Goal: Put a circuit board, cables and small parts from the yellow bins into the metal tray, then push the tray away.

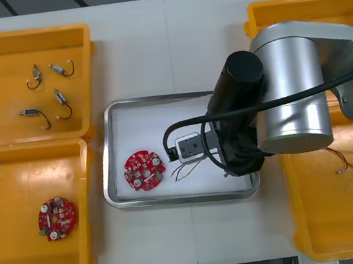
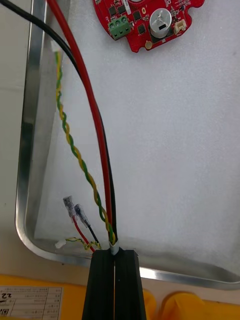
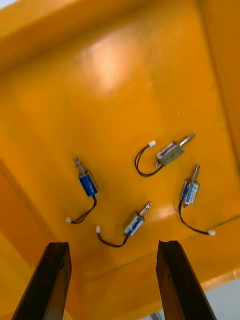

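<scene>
1. The right gripper (image 2: 115,254) is pinched tight on a bundle of red, black and twisted yellow-green cables (image 2: 102,165), low over the shiny metal tray (image 2: 29,125) with its white inside.
2. A round red circuit board (image 2: 147,22) lies in that tray, apart from the cables.
3. The left gripper (image 3: 114,246) hangs over the far yellow bin (image 3: 125,65) on the left. Its fingers are spread wide and hold nothing, above four small metal parts (image 3: 136,222).

right arm (image 1: 287,85) over tray (image 1: 109,154), far left bin holds parts
</scene>
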